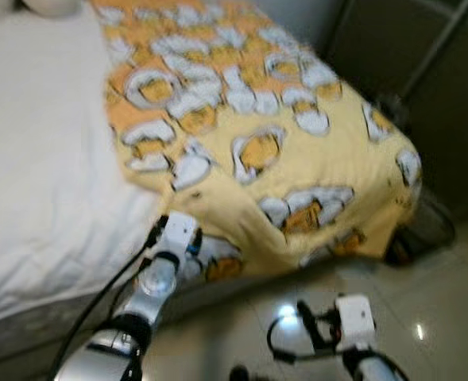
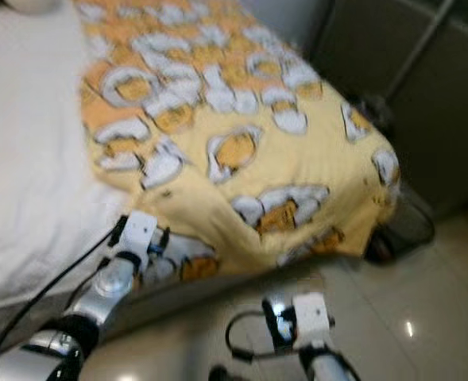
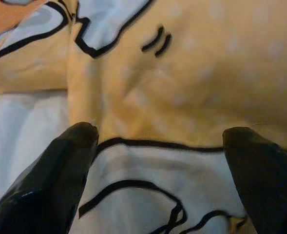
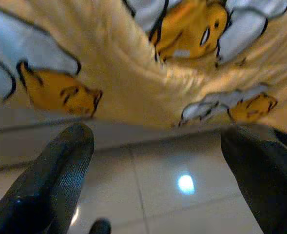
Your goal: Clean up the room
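Left end effector [image 3: 158, 141] spread wide at yellow blanket [image 1: 281, 135] over bed [image 1: 35, 159].

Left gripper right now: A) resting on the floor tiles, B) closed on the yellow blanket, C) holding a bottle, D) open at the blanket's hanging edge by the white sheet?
D: the left gripper has its black fingers spread apart over the yellow blanket, beside the white sheet.
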Controlling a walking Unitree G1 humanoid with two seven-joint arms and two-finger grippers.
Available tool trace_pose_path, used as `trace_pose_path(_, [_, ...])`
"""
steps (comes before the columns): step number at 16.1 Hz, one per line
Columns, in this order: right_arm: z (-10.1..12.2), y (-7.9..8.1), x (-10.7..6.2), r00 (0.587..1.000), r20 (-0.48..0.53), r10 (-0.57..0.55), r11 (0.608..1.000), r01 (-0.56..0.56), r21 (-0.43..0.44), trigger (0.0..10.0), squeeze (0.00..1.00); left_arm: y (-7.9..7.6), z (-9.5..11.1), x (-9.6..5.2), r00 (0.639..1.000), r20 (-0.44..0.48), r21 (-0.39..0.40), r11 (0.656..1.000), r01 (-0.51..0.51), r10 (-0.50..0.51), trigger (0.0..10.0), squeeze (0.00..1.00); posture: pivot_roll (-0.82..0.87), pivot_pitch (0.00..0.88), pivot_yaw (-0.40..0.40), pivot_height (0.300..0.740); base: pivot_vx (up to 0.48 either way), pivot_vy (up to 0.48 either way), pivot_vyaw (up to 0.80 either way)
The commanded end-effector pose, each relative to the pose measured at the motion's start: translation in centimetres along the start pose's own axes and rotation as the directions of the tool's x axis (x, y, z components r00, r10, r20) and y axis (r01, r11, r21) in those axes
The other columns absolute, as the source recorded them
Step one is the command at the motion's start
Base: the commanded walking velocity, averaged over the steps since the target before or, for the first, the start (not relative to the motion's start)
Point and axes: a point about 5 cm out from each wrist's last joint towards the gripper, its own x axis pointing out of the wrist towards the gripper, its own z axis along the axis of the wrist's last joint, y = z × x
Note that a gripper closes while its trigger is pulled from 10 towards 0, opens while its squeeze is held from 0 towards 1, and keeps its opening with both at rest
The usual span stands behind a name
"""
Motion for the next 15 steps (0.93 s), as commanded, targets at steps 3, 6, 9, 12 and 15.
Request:
trace_pose_path(3, [0.2,0.0,-1.5,1.0,-0.003,0.027,0.998,-0.027,-0.065,10.0,0.0,0.2,-1.2,-1.1,0.993,0.039,0.149,0.982,-0.118,0.113,10.0,0.0,-0.05,0.294,-0.155,0.74,0.0,0.0,0.0])
trace_pose_path(6, [-0.2,-0.2,-2.6,0.999,-0.033,0.034,0.997,-0.036,-0.074,10.0,0.0,0.9,-2.3,-1.8,0.974,0.012,0.136,0.965,-0.226,0.227,10.0,0.0,-0.06,0.306,-0.17,0.74,0.0,0.0,0.0])
trace_pose_path(9, [-0.5,-0.3,-3.1,0.998,-0.051,0.035,0.996,-0.039,-0.079,10.0,0.0,0.6,-2.8,-2.1,0.974,-0.03,0.071,0.973,-0.221,0.223,10.0,0.0,-0.06,0.311,-0.178,0.74,0.0,0.0,0.0])
trace_pose_path(12, [-0.4,-0.1,-3.2,0.997,-0.064,0.042,0.996,-0.047,-0.078,10.0,0.0,-0.8,-3.3,-2.2,0.986,-0.087,0.02,0.99,-0.143,0.144,10.0,0.0,-0.06,0.314,-0.181,0.74,0.0,0.0,0.0])
trace_pose_path(15, [-0.5,-0.3,-3.4,0.996,-0.076,0.037,0.996,-0.043,-0.078,10.0,0.0,-0.4,-3.8,-2.0,0.977,-0.168,-0.038,0.99,-0.139,0.13,3.5,0.0,-0.07,0.32,-0.185,0.74,0.0,0.0,0.0])
